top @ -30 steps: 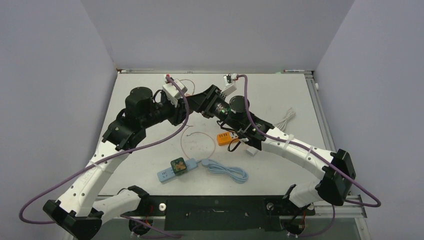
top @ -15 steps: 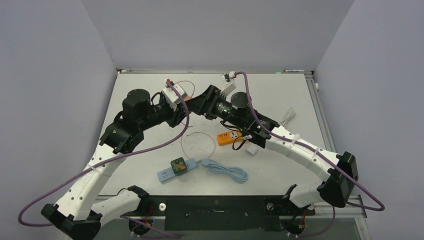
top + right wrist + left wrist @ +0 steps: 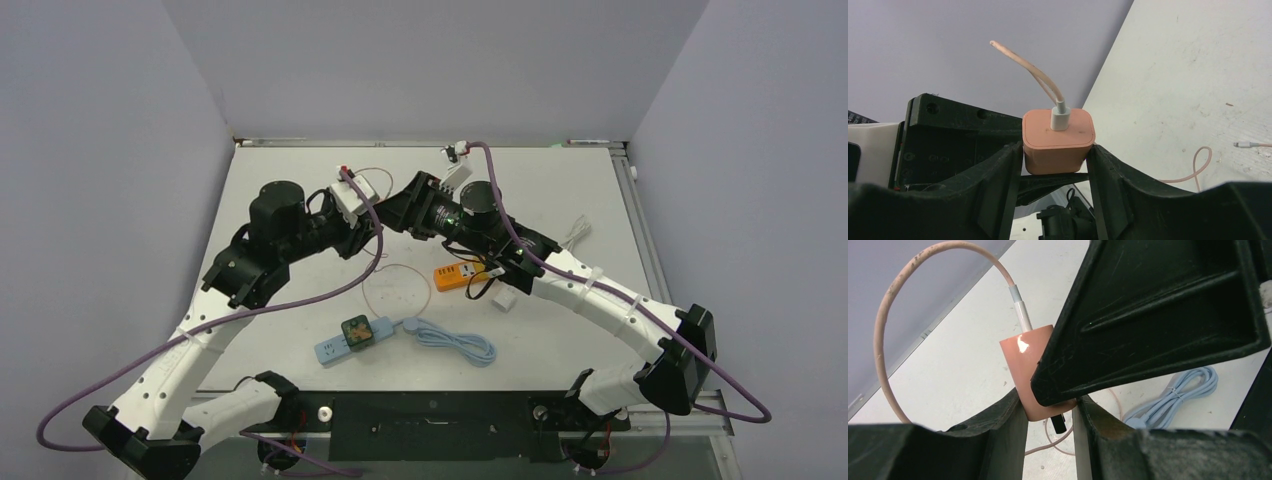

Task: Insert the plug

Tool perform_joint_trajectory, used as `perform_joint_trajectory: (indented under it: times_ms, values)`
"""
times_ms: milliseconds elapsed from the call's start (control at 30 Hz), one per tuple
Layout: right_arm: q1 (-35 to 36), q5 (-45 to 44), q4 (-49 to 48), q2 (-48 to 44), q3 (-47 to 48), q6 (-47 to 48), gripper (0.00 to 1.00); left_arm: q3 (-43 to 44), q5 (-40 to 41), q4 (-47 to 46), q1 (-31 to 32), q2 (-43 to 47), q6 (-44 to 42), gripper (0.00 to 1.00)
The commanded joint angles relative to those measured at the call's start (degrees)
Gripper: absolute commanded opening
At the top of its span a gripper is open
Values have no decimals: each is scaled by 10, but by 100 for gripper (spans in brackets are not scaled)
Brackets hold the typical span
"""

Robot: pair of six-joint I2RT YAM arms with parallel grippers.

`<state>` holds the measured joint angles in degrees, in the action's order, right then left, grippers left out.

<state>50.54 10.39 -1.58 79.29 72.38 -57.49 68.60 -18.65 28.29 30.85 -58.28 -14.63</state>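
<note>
Pink charger plug [image 3: 1058, 140] is hanging above the tabletop [image 3: 560, 190], left jaws clamping it and right jaws part open around it; my right arm has been barely moving, probably resettling its hold before the power strip [image 3: 338, 345] at six o'clock.

Right tool [image 3: 1055, 160] has its two black fingers [image 3: 1003, 172] part open on either side of the pink charger plug [image 3: 1058, 142]. The white connector [image 3: 1062, 116] sits on top, and the pink cable [image 3: 1035, 75] arcs away. The left tool [image 3: 948, 132] is just behind, and more cable loops on the surface [image 3: 1173, 75].
</note>
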Motion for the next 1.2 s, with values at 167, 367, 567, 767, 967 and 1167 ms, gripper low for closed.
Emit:
perform_joint_trajectory:
  times_ms: [167, 367, 567, 767, 967, 1167]
  values:
    - [-5, 5, -23, -6, 26, 11, 48, -4, -10, -2, 14, 16, -22, 6]
    - [-17, 0, -5, -12, 35, 24, 59, -14, -9, 1, 17, 22, -27, 6]
    - [-19, 10, -6, -6, 33, 20, 48, -11, -3, -2, 18, 19, -25, 6]
    - [-18, 25, 7, 0, 35, 20, 56, -10, 1, -4, 19, 16, -23, 6]
    - [-18, 51, 6, 9, 38, 19, 52, -7, 3, -6, 19, 13, -21, 6]
    - [-25, 76, 23, 22, 44, 21, 26, -5, 4, -6, 21, 13, -24, 8]
